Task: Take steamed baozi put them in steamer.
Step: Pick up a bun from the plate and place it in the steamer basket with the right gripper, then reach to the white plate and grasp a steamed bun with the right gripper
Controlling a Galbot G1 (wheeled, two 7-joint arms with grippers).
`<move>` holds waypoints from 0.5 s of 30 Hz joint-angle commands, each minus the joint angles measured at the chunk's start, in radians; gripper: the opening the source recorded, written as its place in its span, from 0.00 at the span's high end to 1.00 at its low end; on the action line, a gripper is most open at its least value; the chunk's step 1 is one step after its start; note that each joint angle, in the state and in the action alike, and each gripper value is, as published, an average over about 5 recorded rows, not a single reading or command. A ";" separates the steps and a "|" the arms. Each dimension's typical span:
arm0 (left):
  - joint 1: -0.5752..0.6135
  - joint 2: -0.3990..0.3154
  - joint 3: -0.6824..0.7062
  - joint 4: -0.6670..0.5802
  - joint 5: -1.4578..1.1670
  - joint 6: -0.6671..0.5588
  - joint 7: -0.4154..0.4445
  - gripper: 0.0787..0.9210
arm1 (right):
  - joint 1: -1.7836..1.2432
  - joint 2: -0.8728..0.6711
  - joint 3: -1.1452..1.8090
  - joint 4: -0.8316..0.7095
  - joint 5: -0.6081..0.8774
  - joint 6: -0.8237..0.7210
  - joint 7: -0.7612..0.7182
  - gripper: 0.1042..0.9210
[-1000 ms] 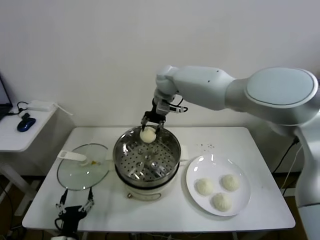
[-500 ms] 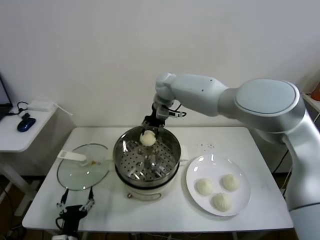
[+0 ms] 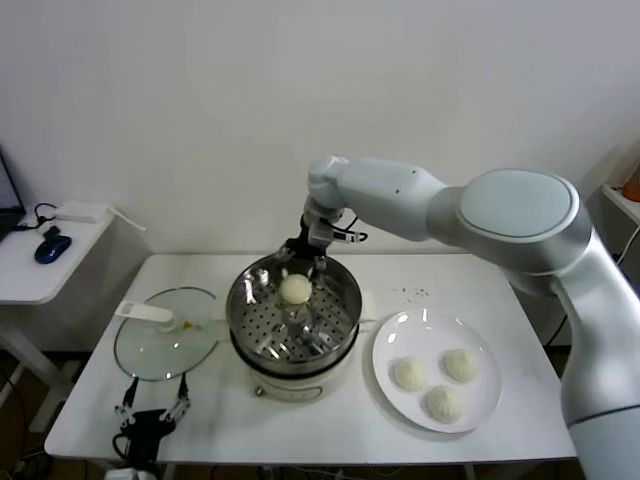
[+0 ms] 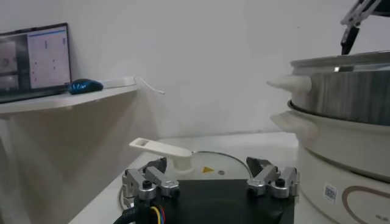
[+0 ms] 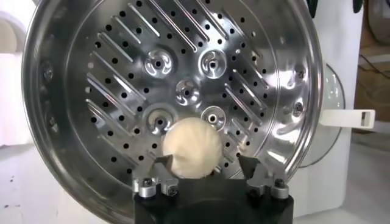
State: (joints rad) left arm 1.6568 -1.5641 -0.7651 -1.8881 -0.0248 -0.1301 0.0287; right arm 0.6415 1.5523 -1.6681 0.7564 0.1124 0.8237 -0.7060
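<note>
— What did you have nearest the robot's body, and what was cut off?

— Your left gripper (image 3: 150,412) hung at the table's (image 3: 520,290) near edge with its fingers (image 4: 148,181) spread apart on nothing; its arm ran out of the head view. Just beyond it the glass lid (image 3: 165,332) lay flat, its white handle (image 4: 163,149) aimed toward the side shelf.

— And the buns?

— You had three buns (image 3: 409,373) on the white plate (image 3: 483,381), beside the steamer (image 3: 292,315). The fourth bun (image 5: 191,147) sat low inside the steamer over the holed tray (image 5: 116,91), toward the far wall, between the fingers (image 5: 155,178) of your right gripper (image 3: 301,262). Its underside was hidden, so you could not tell whether it touched the tray. The fingers flanked it, but whether they pressed it was unclear. The bun was round, with no long axis, and its pleats could not be made out.
</note>
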 commanded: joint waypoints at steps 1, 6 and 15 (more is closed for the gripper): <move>0.001 0.001 0.000 -0.005 -0.001 0.002 0.001 0.12 | 0.016 -0.006 -0.010 0.011 0.028 0.049 0.003 0.12; 0.001 0.001 0.000 -0.009 0.000 0.006 0.001 0.12 | 0.163 -0.074 -0.148 0.164 0.312 0.000 -0.069 0.12; 0.005 0.004 0.005 -0.014 0.001 0.012 0.002 0.12 | 0.436 -0.306 -0.378 0.563 0.880 -0.725 -0.116 0.12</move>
State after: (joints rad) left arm 1.6610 -1.5611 -0.7602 -1.9017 -0.0239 -0.1190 0.0302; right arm 0.9069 1.3799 -1.9032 1.0775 0.6223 0.8216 -0.7846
